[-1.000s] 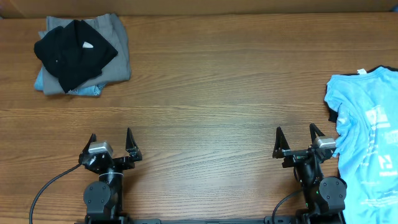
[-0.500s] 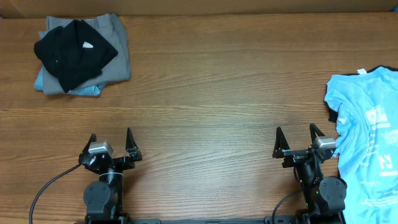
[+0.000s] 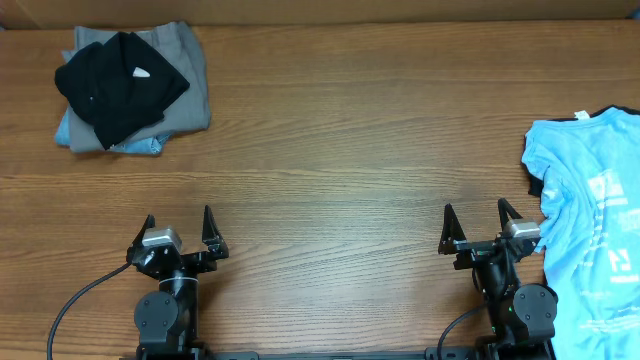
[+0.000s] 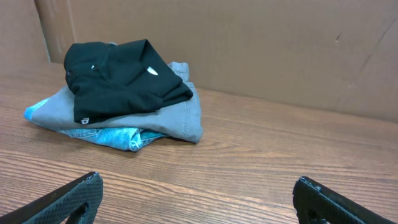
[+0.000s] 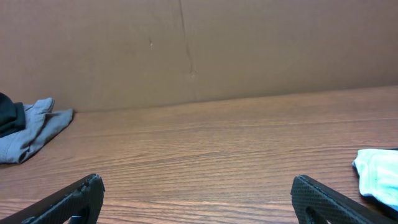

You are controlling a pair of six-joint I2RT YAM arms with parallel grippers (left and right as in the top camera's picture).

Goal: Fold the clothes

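Where frame ends — blue T-shirt (image 3: 578, 225) cut off.

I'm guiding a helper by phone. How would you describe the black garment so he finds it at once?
Start at the wooden table and go to its far left corner, where a small pile of clothes sits. The black garment lies on top, over a grey piece and a pale blue one; it alone is black and shows a small white tag.
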